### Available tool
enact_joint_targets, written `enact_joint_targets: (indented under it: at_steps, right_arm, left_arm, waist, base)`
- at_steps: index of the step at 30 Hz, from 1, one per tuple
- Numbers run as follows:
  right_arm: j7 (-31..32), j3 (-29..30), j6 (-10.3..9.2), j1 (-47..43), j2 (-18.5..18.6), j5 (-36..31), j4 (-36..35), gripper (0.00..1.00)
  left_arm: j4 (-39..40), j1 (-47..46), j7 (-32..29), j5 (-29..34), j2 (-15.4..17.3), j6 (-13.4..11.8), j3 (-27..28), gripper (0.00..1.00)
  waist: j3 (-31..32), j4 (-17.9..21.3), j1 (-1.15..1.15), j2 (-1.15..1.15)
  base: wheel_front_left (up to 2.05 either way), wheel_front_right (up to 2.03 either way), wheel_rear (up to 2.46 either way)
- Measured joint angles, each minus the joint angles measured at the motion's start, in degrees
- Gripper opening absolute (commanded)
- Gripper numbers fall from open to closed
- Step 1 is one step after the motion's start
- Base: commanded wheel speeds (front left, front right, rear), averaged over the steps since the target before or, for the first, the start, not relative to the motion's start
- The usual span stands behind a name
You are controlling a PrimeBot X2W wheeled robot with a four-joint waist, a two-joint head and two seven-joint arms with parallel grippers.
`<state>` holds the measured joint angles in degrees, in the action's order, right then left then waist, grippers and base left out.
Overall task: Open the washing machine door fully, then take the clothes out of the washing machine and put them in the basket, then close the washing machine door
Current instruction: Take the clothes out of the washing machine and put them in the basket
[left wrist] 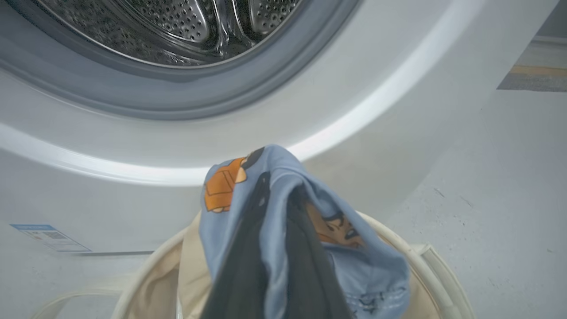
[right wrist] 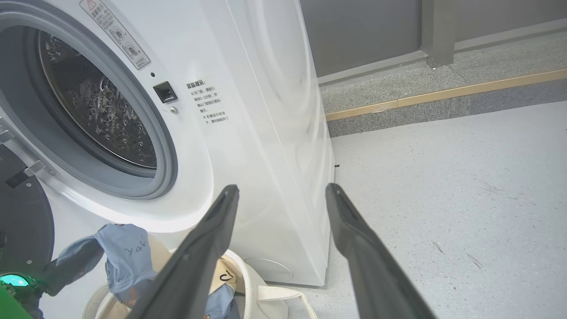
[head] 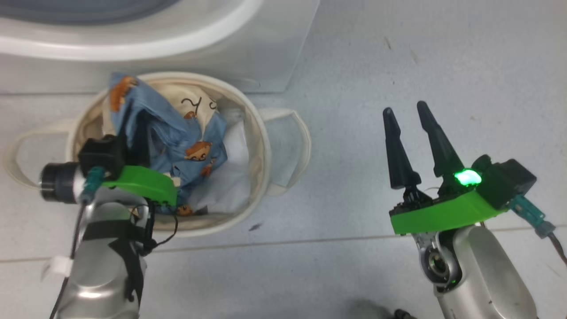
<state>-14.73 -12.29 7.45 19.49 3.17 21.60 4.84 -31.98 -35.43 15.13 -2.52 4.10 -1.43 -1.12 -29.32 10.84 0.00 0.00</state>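
Your left gripper (head: 135, 128), clamped on the light-blue clothes (head: 195, 133), hangs over the basket (head: 259, 146) just before the washing machine (head: 266, 53). The right gripper (head: 404, 107) idles spread, well apart. Risk: fabric draped around the fingers snags on release and trails out. The washing machine door (right wrist: 22, 230) stands open; the basket may crowd its swing.
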Motion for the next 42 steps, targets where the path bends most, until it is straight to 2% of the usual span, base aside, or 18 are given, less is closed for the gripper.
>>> enact_joint_targets:
  at_steps: [7, 10, 17, 18, 19, 20, 21, 22, 27, 32, 42]
  right_arm:
    - [0.0, 0.5, 0.00, 2.0, 0.0, -0.2, -1.2, 1.00]
    - [0.0, 0.7, 0.00, 2.9, 0.0, -0.5, -1.7, 1.00]
    - [0.0, 1.2, 0.00, 3.3, 0.0, -0.9, -1.8, 1.00]
    - [0.0, 1.2, 0.00, 3.3, 0.0, -0.9, -1.7, 1.00]
    - [0.0, 1.2, 0.00, 3.3, 0.0, -0.9, -1.7, 1.00]
    - [0.0, 1.2, 0.00, 3.3, 0.0, -0.9, -1.7, 1.00]
    - [0.0, 1.1, 0.00, 3.4, 0.0, -0.9, -1.6, 1.00]
    - [0.0, 1.1, 0.00, 3.4, 0.0, -0.9, -1.5, 1.00]
    - [0.0, 1.0, 0.00, 3.3, 0.0, -0.9, -0.7, 1.00]
    - [0.0, 0.3, 0.00, 2.1, 0.0, -0.9, 0.3, 1.00]
    - [0.0, 0.0, 0.00, -1.1, 0.0, -1.4, 1.6, 1.00]
  left_arm:
    - [-10.7, -3.6, -0.4, 3.2, 0.2, -0.2, -3.6, 0.00]
    - [-16.0, -5.9, -0.4, 3.5, 0.3, -1.2, -4.3, 0.00]
    - [-18.3, -8.1, -0.4, 3.4, 0.3, -2.7, -5.0, 0.00]
    - [-18.3, -8.1, -0.4, 3.4, 0.3, -2.7, -5.1, 0.04]
    - [-18.3, -8.1, -0.4, 3.4, 0.3, -2.7, -5.1, 0.13]
    - [-18.3, -8.0, -0.4, 3.3, 0.3, -2.9, -5.1, 0.13]
    - [-18.3, -8.0, -0.4, 3.2, 0.3, -3.2, -5.1, 0.61]
    - [-18.3, -7.8, -0.4, 3.1, 0.3, -3.4, -5.2, 1.00]
    - [-17.9, -5.2, -0.4, 2.3, 0.3, -3.3, -5.4, 1.00]
    - [-13.8, -0.4, -0.4, 1.8, 0.4, -3.3, -5.6, 1.00]
    - [5.9, 9.2, -0.4, -2.5, -0.3, -2.6, -2.7, 1.00]
  waist:
    - [-5.3, 0.9, 0.00, 0.00]
    - [-7.7, 1.1, 0.00, 0.00]
    - [-8.7, 0.7, 0.00, 0.00]
    - [-8.4, 0.6, 0.00, 0.00]
    - [-8.1, 0.5, 0.00, 0.00]
    - [-7.7, 0.3, 0.00, 0.00]
    - [-7.3, 0.2, 0.00, 0.00]
    - [-6.9, 0.1, 0.00, 0.00]
    - [-4.1, -0.8, 0.00, 0.00]
    - [-0.3, -2.3, 0.00, 0.00]
    - [8.0, -5.9, 0.00, 0.00]
  base:
    - [0.00, 0.00, 0.00]
    - [0.00, 0.00, 0.00]
    - [0.00, 0.00, 0.00]
    - [0.00, 0.00, 0.00]
    - [0.00, 0.00, 0.00]
    - [0.00, 0.00, 0.00]
    - [0.00, 0.00, 0.00]
    - [0.00, 0.00, 0.00]
    - [0.00, 0.00, 0.00]
    - [0.00, 0.00, 0.00]
    - [0.00, 0.00, 0.00]
